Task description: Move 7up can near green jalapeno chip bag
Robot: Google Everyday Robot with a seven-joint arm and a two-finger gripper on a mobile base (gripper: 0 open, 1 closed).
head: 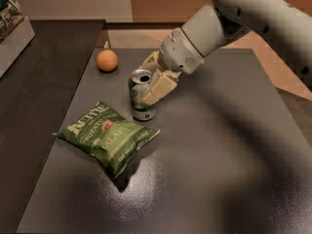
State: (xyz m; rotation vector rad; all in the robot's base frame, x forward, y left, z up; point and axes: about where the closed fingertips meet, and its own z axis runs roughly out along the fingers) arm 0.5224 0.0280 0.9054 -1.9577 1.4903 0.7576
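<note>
The gripper (152, 80) is opening around the upright can (139, 101), which stands just beside the upper right edge of the chip bag (107, 136) on the dark table (224, 150). An orange (107, 60) lies behind the can, apart from it. White bag lettering reads "POTATO CHIPS" and "JALAPENO".

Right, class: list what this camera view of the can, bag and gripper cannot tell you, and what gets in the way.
Can: its label, mostly covered by the gripper, which is opening around it, camera view.
Gripper's rear finger: largely behind the can.
Bag: underside, against the table.
Arm: cut off by top and right edges.
Object at top left: cut by the edge.
</note>
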